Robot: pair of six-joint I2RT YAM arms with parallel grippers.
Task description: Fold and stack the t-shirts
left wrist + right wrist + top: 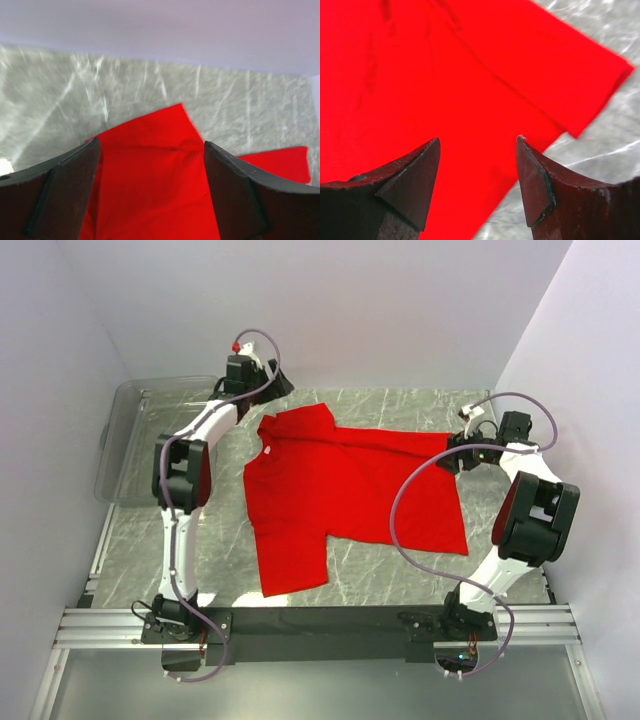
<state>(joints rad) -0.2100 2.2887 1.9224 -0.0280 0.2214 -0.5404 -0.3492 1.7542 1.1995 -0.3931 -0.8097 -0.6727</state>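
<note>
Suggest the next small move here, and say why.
Probably bring the left pincer toward the far sleeve and grasp its edge. Both it and the right pincer stand open, holding nothing, and that sleeve sticks out flat from the red t-shirt, unfolded.

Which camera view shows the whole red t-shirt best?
The top external view: only there the t-shirt is seen almost whole, outline and collar. The left wrist view shows one pointed corner; the right wrist view, a close patch with one edge.
</note>
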